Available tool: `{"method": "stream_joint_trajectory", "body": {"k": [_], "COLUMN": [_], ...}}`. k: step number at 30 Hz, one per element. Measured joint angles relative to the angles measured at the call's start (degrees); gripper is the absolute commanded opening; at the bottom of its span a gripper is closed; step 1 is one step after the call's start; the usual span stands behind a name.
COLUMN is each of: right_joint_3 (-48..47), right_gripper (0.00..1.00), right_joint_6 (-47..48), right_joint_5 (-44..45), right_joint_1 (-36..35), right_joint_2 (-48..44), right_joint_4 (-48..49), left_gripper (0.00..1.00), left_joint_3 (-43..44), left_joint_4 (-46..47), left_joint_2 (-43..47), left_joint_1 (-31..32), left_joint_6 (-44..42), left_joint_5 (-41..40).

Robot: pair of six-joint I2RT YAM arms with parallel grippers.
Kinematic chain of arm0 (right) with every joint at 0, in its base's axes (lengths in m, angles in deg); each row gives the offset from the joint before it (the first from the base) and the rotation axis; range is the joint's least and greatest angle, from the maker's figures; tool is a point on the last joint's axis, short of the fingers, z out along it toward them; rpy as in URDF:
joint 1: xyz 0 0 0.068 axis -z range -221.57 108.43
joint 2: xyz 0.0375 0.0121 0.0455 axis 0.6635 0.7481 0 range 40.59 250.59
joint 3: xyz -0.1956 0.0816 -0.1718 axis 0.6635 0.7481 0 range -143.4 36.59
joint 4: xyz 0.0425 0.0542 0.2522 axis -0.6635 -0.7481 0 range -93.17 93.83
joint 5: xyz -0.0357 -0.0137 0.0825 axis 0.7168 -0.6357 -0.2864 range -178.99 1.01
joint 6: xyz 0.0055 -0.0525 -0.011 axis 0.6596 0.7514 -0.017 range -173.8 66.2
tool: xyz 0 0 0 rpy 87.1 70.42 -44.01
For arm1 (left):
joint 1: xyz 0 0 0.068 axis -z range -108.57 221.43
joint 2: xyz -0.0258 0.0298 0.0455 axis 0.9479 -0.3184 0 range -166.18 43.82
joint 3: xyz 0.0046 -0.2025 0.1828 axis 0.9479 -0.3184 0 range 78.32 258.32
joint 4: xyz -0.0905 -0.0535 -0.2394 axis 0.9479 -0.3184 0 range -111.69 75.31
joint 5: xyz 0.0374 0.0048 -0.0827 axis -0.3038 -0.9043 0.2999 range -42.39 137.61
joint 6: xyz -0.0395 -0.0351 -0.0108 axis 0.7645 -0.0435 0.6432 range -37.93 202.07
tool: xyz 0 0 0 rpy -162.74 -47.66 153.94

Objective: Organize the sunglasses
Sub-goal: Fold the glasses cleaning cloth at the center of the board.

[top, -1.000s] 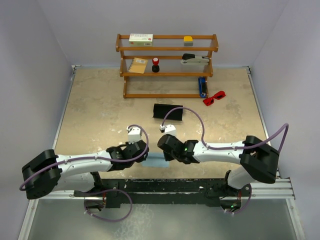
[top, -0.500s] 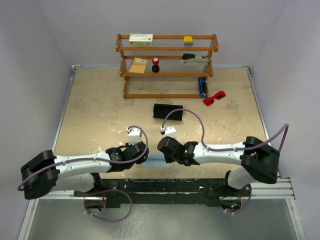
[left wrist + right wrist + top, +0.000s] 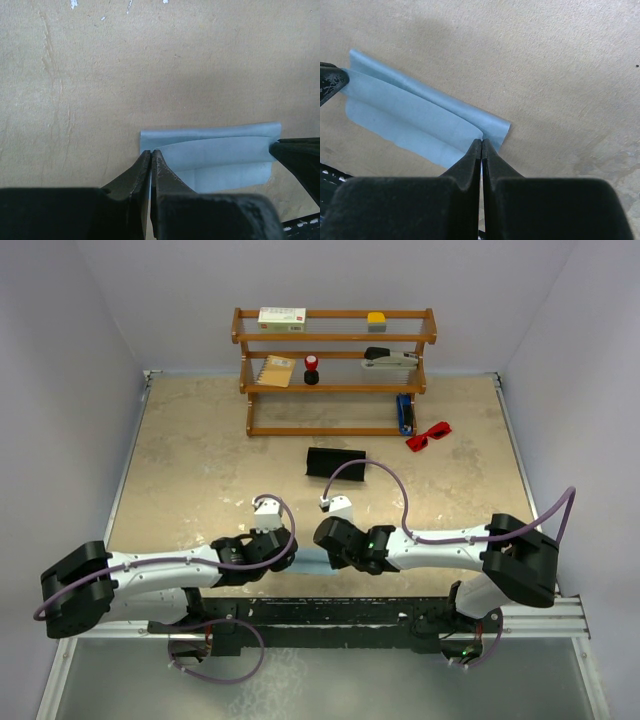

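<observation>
The red sunglasses (image 3: 428, 435) lie on the table at the far right, beside the wooden shelf (image 3: 335, 370), away from both grippers. My left gripper (image 3: 287, 554) and right gripper (image 3: 324, 544) are low near the table's front edge. Each is shut on a corner of the light blue cloth (image 3: 306, 558). In the left wrist view the gripper (image 3: 150, 152) pinches the cloth's (image 3: 215, 150) left corner. In the right wrist view the gripper (image 3: 481, 141) pinches the right corner of the cloth (image 3: 410, 115), which is folded over on itself.
A black oblong case (image 3: 335, 463) lies mid-table in front of the shelf. The shelf holds a white box, a yellow block, a stapler, a notebook and a small red and black item. A blue object (image 3: 404, 412) stands at its right foot.
Both grippers have barely moved, still holding the cloth. About as much of the cloth shows between them. The sunglasses and case have not moved.
</observation>
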Motion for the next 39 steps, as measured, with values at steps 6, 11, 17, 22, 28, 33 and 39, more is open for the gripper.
{"method": "stream_joint_trajectory", "body": {"k": [6, 11, 17, 22, 28, 33, 39], "right_joint_3": [0.00, 0.44, 1.46, 1.51, 1.51, 1.51, 1.51], "right_gripper": [0.00, 0.02, 0.10, 0.18, 0.19, 0.19, 0.19], "right_joint_6": [-0.07, -0.15, -0.17, -0.13, -0.02, -0.04, -0.04], "right_joint_5": [0.07, 0.07, 0.02, -0.02, -0.02, -0.02, -0.04], "right_joint_1": [-0.04, -0.17, -0.55, -0.81, -1.31, -1.64, -2.16], "right_joint_2": [0.00, -0.52, -2.64, -2.73, -2.73, -2.73, -2.73], "right_joint_4": [-0.20, -0.07, 0.04, 0.35, 0.48, 0.76, 0.79], "left_gripper": [0.00, 0.00, 0.00, 0.00, 0.00, 0.00, 0.00], "left_joint_3": [-0.24, -0.37, -0.37, -0.37, -0.37, -0.37, -0.37], "left_joint_4": [0.00, 0.00, 0.00, 0.00, 0.00, -0.02, -0.04], "left_joint_2": [0.39, 0.39, 0.37, 0.37, 0.37, 0.37, 0.37], "left_joint_1": [0.66, 0.98, 1.29, 1.44, 1.79, 2.23, 2.89], "left_joint_6": [0.15, 0.52, 1.01, 1.03, 1.05, 1.31, 1.55], "left_joint_5": [-0.42, -0.72, -0.85, -0.87, -1.05, -1.29, -1.77]}}
